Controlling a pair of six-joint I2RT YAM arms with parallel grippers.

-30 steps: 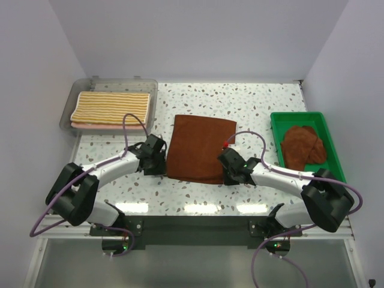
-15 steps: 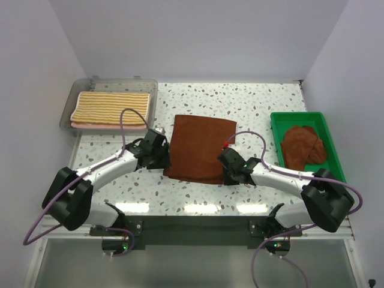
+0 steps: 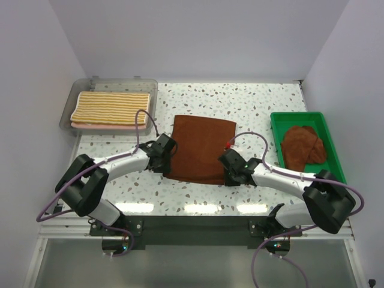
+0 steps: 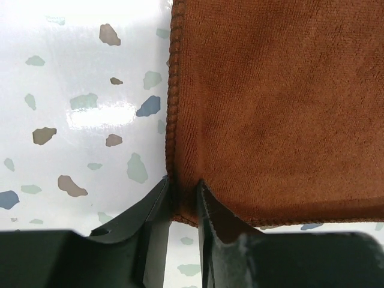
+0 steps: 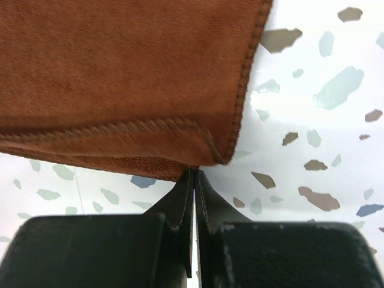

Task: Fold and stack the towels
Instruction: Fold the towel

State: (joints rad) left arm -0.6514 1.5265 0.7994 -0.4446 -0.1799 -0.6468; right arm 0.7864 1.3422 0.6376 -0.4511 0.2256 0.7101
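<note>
Speckled surface (image 3: pixel 264 108) holds flat brown towel (image 3: pixel 201 147). Left gripper (image 4: pixel 183 187) pinches near left corner, cloth between jaws. Right gripper (image 5: pixel 195 175) closed tight, tips touching near right corner.

pink towel (image 3: pixel 108 126) mostly under striped towel (image 3: pixel 111 107), wrist views crop brown towel (image 4: pixel 276 108)

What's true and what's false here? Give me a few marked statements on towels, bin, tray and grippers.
1. The striped towel lies in the clear bin. True.
2. The green tray is empty. False: a crumpled brown towel lies in it.
3. A flat brown towel lies on the table. True.
4. The right gripper is wide open. False: it is shut at the flat towel's near-right corner.
5. The left gripper hovers over the bin. False: it has the flat towel's near-left corner between its fingers.
</note>
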